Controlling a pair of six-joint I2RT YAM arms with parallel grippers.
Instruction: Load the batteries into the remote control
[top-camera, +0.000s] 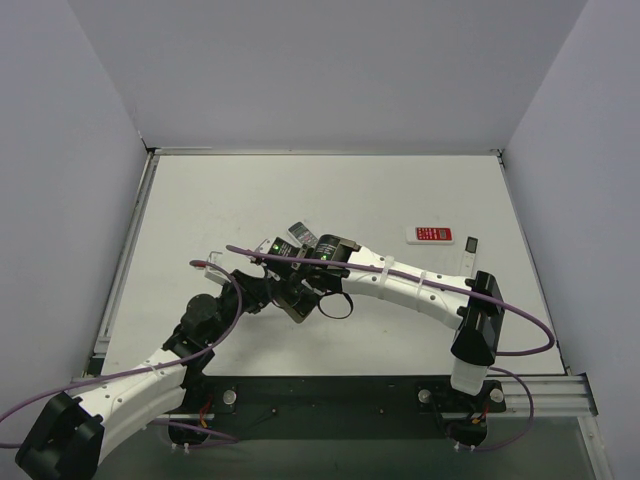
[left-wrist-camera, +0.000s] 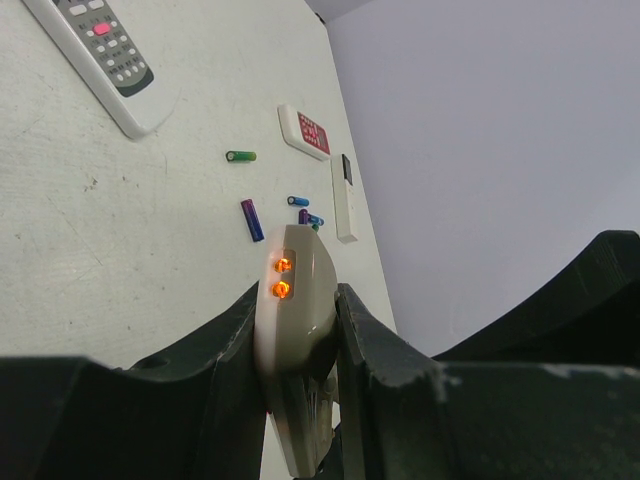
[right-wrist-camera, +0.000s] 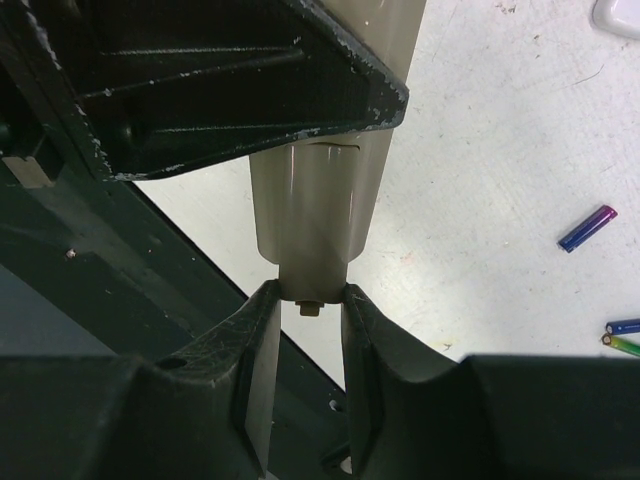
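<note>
Grey walls (top-camera: 60, 180) are hemming the tabletop (top-camera: 220, 200) at the overhead frame's left, top and right, with open white surface lying at upper left. At centre the left claw (left-wrist-camera: 297, 298) is pinching the remote control (left-wrist-camera: 297, 335) by its sides and the right claw (right-wrist-camera: 307, 296) is pinching its battery cover. The batteries (left-wrist-camera: 252, 219) are lying loose, apart from both.

top: overhead, facing down, far | wrists: close-up | shared: remote control (left-wrist-camera: 295, 300)
</note>
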